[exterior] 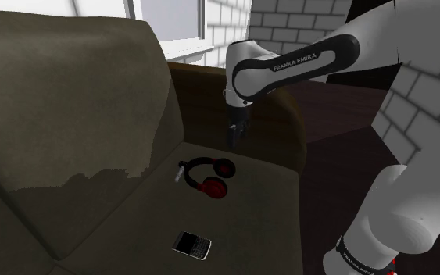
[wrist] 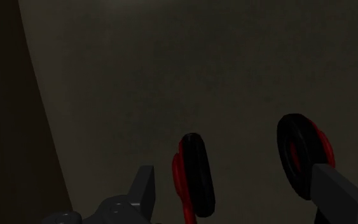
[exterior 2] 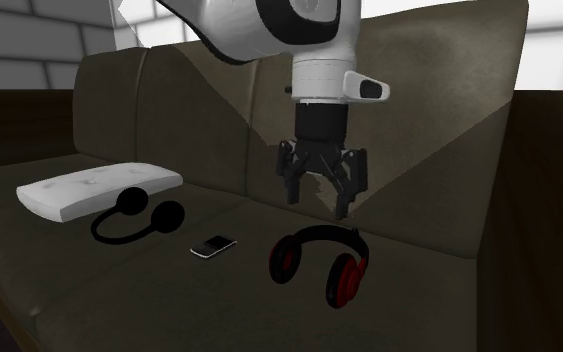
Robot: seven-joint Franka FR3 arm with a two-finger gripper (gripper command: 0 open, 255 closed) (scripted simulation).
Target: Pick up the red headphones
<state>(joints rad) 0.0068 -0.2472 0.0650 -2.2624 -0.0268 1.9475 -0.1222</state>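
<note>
Hovering over the sofa seat [exterior 2: 419,300], the gripper [exterior 2: 319,200] has its fingers spread wide with nothing between them, clear of the red headphones [exterior 2: 346,278]. These rest on their ear cups at the armrest [exterior: 277,109] end of the seat, near the backrest, with a small silvery and black object right beside their headband. A phone [exterior 2: 213,246] lies further along the seat, then black headphones [exterior 2: 139,215] and a white pillow [exterior 2: 94,188]. Dark olive upholstery, white brick wall [exterior: 304,19], window. The arm reads "FRANKA EMIKA" [exterior: 292,64].
</note>
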